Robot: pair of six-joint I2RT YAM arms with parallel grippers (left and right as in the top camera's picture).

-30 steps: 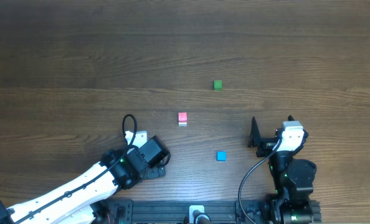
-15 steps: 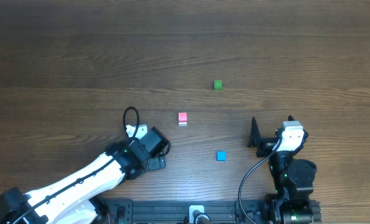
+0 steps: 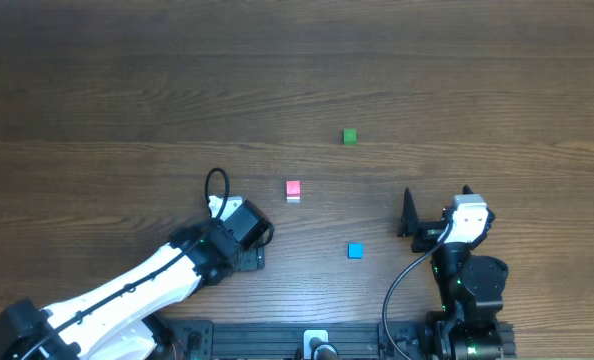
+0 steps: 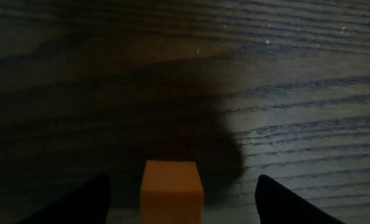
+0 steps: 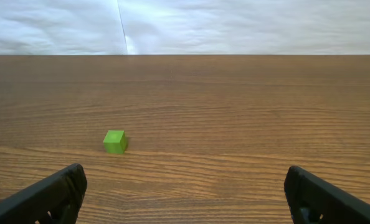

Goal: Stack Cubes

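Here the left hand (image 4: 182,179) is hanging low over the wooden bench (image 3: 127,90), near its front edge and left of the middle. Its two dark fingers (image 4: 73,202) are standing wide apart. An orange cube (image 4: 171,190) is sitting on the bench between them, in the hand's shadow, with a gap showing on either side of it, so nothing is gripping it.

The right hand (image 3: 437,205) is resting at the right side of the bench, close to its own base, and it is pointing away from the base toward the far edge. Its fingers (image 5: 54,193) are also spread wide and are holding nothing.

A green cube (image 3: 350,136) is lying alone farther out on the bench, ahead of the right hand and a little to its left. A pink cube (image 3: 293,187) is sitting near the middle of the bench with a white cube (image 3: 293,199) showing at its near edge; whether the pink one is resting on top of the white one or just beside it I cannot tell. A blue cube (image 3: 354,251) is lying between the two arms, nearer the right one, well apart from the others.
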